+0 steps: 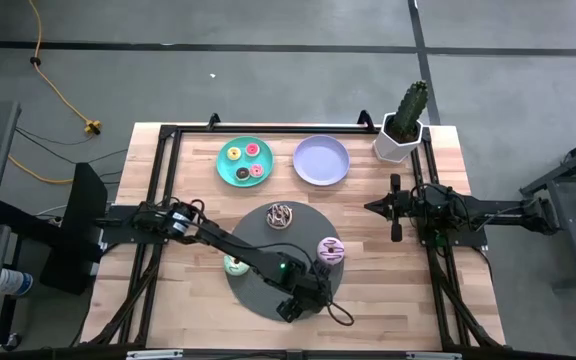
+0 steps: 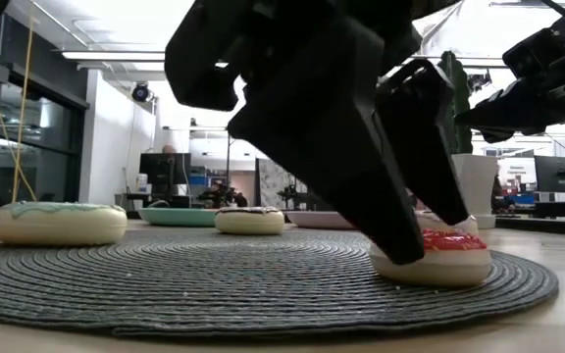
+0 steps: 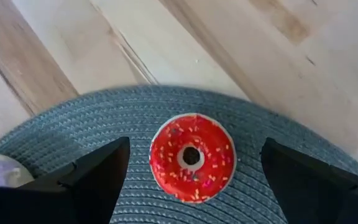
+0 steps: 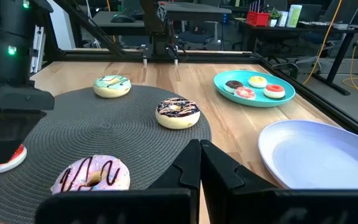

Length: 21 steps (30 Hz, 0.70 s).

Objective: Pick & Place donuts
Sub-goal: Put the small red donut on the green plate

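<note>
Scanning the high view from the left, we log the left gripper (image 1: pixel 301 297) at about 5 o'clock on the grey woven mat (image 1: pixel 258 290), near its edge. Its fingers stand wide apart, one on each side of the red sprinkled donut (image 3: pixel 192 157), not touching it; the donut lies flat on the mat. The green-iced donut (image 1: pixel 236 264) sits at the mat's 9 o'clock edge, the chocolate-sprinkled donut (image 1: pixel 281 214) at 12 o'clock, and the pink-striped donut (image 1: pixel 329 250) at 3 o'clock. At 11 o'clock beyond the mat, the teal plate (image 1: pixel 224 166) holds four small donuts (image 1: pixel 246 161) in yellow, pink and brown. Just to its 3 o'clock side we note the lilac plate (image 1: pixel 321 160). The right gripper (image 1: pixel 392 207) waits off the mat at 2 o'clock, fingers closed together, holding nothing. A potted cactus (image 1: pixel 404 122) stands at the table's 1 o'clock corner.
</note>
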{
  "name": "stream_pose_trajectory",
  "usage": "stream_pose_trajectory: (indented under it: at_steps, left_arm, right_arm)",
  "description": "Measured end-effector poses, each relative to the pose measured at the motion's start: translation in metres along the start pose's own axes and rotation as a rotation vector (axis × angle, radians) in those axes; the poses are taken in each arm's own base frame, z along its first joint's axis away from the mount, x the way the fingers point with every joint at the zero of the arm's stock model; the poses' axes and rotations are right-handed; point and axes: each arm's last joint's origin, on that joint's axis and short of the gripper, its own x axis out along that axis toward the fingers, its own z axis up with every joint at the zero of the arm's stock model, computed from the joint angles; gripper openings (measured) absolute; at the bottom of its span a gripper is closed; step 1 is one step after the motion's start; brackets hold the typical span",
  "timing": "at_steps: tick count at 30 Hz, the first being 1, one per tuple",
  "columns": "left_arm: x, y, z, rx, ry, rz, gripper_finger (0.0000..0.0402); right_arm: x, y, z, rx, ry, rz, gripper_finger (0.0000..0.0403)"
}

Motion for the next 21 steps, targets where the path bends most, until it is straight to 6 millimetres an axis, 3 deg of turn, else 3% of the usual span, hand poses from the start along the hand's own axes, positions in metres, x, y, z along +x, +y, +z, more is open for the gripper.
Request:
stream_pose_trajectory:
  at_steps: [21]
  left_arm:
    - [0.017, -0.001, -0.004, -0.059, -0.001, -0.02, 0.0351]
  right_arm:
    - [0.0, 0.0, 0.0, 0.0, -0.001, 0.0, 0.0]
